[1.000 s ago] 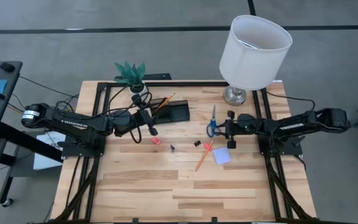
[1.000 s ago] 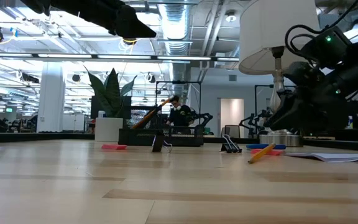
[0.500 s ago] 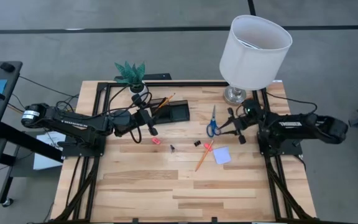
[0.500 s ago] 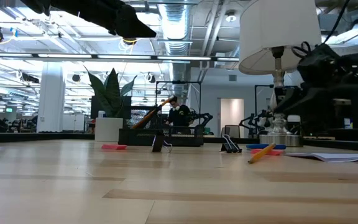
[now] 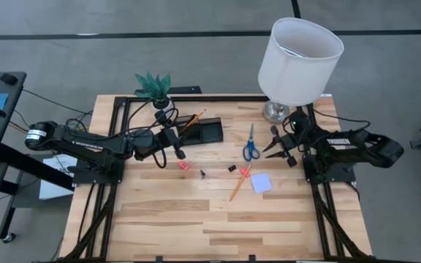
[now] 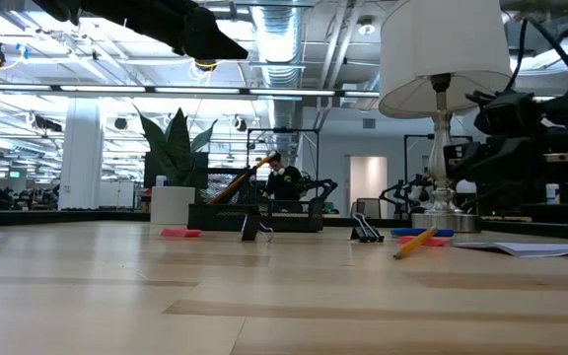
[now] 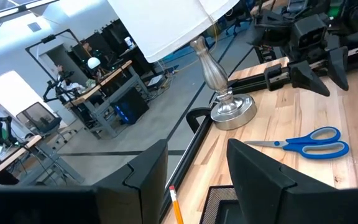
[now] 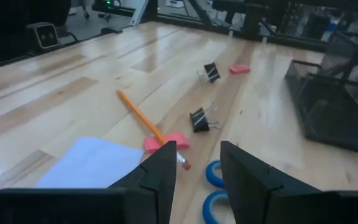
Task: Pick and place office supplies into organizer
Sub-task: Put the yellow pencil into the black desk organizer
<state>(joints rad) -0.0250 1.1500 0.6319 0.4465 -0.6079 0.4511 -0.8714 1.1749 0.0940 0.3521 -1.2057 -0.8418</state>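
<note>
Looking down on the table [image 5: 196,226], we find the black organizer [image 5: 199,130] near the far edge, left of the middle. One orange pencil [image 5: 194,119] leans out of its taller section toward the far edge; the lower tray section beside it shows nothing that we can make out. The white plant pot [image 5: 162,115] with its green plant stands just beyond the organizer's left end.

Our left gripper [image 5: 179,149] hovers just in front of the organizer, fingers [image 7: 260,180] parted with nothing between them. Our right gripper [image 5: 275,145] sits near the right edge, in front of the lamp [image 5: 298,55]; its fingers [image 8: 244,171] stand a little apart, also grasping nothing.

The loose supplies lie between the two grippers. The blue-handled scissors [image 5: 250,146] rest just left of the right gripper, blades toward the far edge. Nearer us lie a black clip [image 5: 233,168], a second black clip [image 5: 202,174], a pink eraser [image 5: 183,165] close to the left gripper, another pink eraser [image 5: 244,172] touching the second orange pencil [image 5: 238,184], and the pale blue note pad [image 5: 261,183].

Most of the near half of the table is bare wood, with black rails running to both near corners. The lamp's base crowds the far right corner.
</note>
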